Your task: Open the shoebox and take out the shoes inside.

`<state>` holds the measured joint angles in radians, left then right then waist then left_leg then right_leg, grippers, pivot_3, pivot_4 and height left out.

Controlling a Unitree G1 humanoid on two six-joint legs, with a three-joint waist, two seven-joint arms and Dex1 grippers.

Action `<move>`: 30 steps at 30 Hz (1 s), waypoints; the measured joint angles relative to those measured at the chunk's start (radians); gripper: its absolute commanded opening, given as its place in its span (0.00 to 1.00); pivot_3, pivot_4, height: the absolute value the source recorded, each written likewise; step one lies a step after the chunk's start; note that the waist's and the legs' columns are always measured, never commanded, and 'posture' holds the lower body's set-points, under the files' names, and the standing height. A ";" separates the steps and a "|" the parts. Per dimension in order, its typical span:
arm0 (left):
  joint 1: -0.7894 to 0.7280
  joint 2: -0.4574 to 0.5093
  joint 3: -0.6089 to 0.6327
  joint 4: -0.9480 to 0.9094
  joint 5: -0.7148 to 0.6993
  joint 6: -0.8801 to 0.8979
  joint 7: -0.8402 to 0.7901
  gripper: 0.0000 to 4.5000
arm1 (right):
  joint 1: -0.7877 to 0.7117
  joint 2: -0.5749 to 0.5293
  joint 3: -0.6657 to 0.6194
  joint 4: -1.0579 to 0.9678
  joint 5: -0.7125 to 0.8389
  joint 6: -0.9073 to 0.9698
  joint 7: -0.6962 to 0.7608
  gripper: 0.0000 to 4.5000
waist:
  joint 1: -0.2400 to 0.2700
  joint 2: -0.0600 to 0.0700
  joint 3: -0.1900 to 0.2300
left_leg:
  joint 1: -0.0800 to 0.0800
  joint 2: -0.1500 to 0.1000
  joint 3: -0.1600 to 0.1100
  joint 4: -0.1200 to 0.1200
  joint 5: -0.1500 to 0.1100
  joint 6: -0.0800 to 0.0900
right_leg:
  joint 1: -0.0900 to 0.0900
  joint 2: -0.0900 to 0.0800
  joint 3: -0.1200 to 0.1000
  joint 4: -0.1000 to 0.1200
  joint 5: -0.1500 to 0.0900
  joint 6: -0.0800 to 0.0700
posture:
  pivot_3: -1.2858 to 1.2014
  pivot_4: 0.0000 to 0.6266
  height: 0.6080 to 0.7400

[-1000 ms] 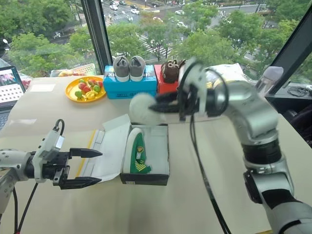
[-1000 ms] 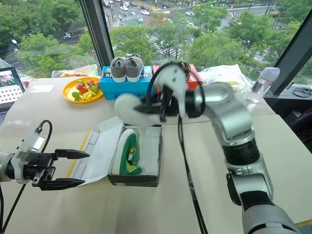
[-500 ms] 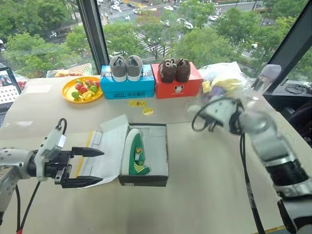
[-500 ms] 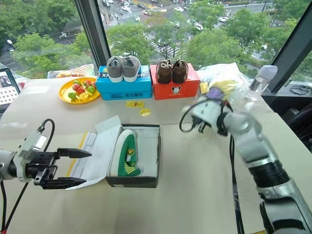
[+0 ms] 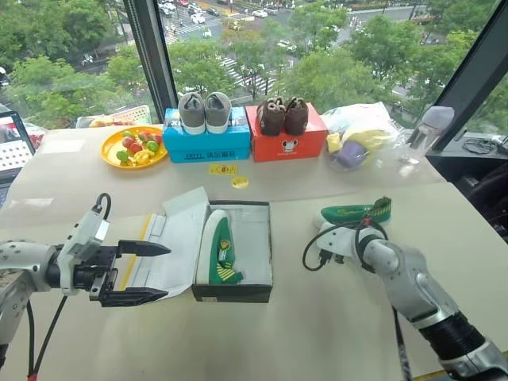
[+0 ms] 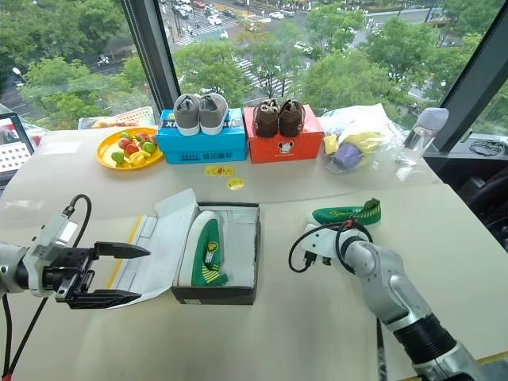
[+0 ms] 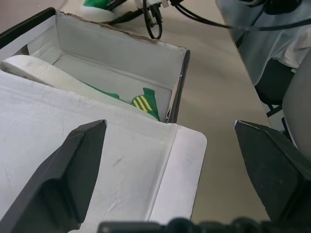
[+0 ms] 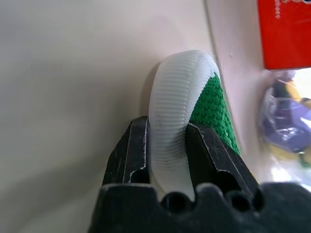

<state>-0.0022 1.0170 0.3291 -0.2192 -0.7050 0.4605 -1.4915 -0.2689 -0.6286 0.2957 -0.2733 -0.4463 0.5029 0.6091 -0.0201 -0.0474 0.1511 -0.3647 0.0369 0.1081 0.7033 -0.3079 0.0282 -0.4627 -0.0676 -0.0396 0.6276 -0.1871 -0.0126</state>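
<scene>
**On the table: one green shoe out, one in the box**

Right of the open shoebox (image 5: 252,279), the right gripper (image 8: 167,145) pinches the white toe of a green shoe (image 5: 355,213), which lies on the beige table (image 5: 302,333), well apart from the box. Its mate (image 5: 220,254) lies on its side inside the white-lined base. Beside the folded-back lid (image 5: 176,238), the left gripper (image 5: 143,272) hovers with its jaws spread, grasping nothing.
</scene>
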 measured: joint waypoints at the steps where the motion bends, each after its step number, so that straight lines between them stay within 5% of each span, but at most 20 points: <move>1: -0.001 0.000 -0.001 0.000 0.000 0.000 -0.001 1.00 | 0.008 0.017 -0.011 -0.023 0.016 0.033 0.014 0.64 | 0.000 -0.001 0.000 | 0.002 0.001 0.000 0.000 0.000 0.000 | 0.002 0.000 0.000 -0.001 0.000 0.000 | 0.52 0.24 0.93; 4: -0.011 0.000 -0.004 0.001 0.000 0.000 -0.003 1.00 | 0.018 0.056 -0.055 -0.094 0.091 0.159 0.081 0.84 | 0.002 -0.001 0.000 | 0.008 0.001 0.000 0.000 -0.001 0.001 | 0.006 0.000 0.000 0.000 -0.003 0.002 | 0.52 0.24 0.93; 9: -0.019 0.000 -0.014 0.001 0.000 0.000 -0.003 1.00 | -0.028 0.007 -0.137 -0.206 0.323 0.362 0.290 0.84 | 0.007 0.006 0.005 | 0.007 -0.001 0.001 0.000 -0.001 0.002 | 0.004 -0.002 0.002 0.001 -0.001 0.000 | 0.52 0.24 0.93; 14: -0.023 0.000 -0.020 -0.002 0.000 0.000 -0.001 1.00 | -0.368 -0.041 -0.351 -0.247 0.589 0.579 0.423 0.84 | 0.003 0.010 0.009 | 0.008 -0.001 0.000 0.000 -0.001 0.002 | 0.004 0.001 0.001 0.001 0.002 -0.001 | 0.52 0.24 0.93; 18: -0.026 -0.001 -0.027 -0.006 0.000 0.000 0.005 1.00 | -0.597 0.183 -0.324 -0.186 0.706 0.749 0.334 0.84 | 0.001 0.008 0.007 | 0.009 0.003 0.001 -0.007 0.002 -0.006 | 0.002 0.007 0.002 0.000 0.005 -0.012 | 0.52 0.24 0.93; 22: -0.017 -0.001 -0.025 -0.006 -0.001 0.001 0.011 1.00 | -0.613 0.374 -0.215 -0.092 0.725 0.800 0.197 0.84 | 0.006 0.008 0.007 | 0.006 0.005 0.002 -0.008 0.004 -0.008 | 0.000 0.007 0.000 0.001 0.004 -0.014 | 0.52 0.24 0.93; 30: 0.000 -0.001 -0.017 -0.009 -0.002 0.001 0.020 1.00 | -0.605 0.527 -0.160 0.176 0.698 0.789 -0.013 0.84 | 0.005 0.008 0.007 | -0.009 0.005 0.003 -0.001 0.006 -0.011 | -0.009 0.006 0.000 0.000 0.008 -0.010 | 0.52 0.24 0.93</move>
<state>-0.0018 1.0160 0.3117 -0.2280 -0.7070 0.4617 -1.4714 -0.8740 -0.1013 0.1352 -0.0974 0.2518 1.2920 0.5958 -0.0155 -0.0389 0.1580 -0.3735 0.0417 0.1106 0.7020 -0.3022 0.0168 -0.4713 -0.0617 -0.0399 0.6278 -0.1795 -0.0222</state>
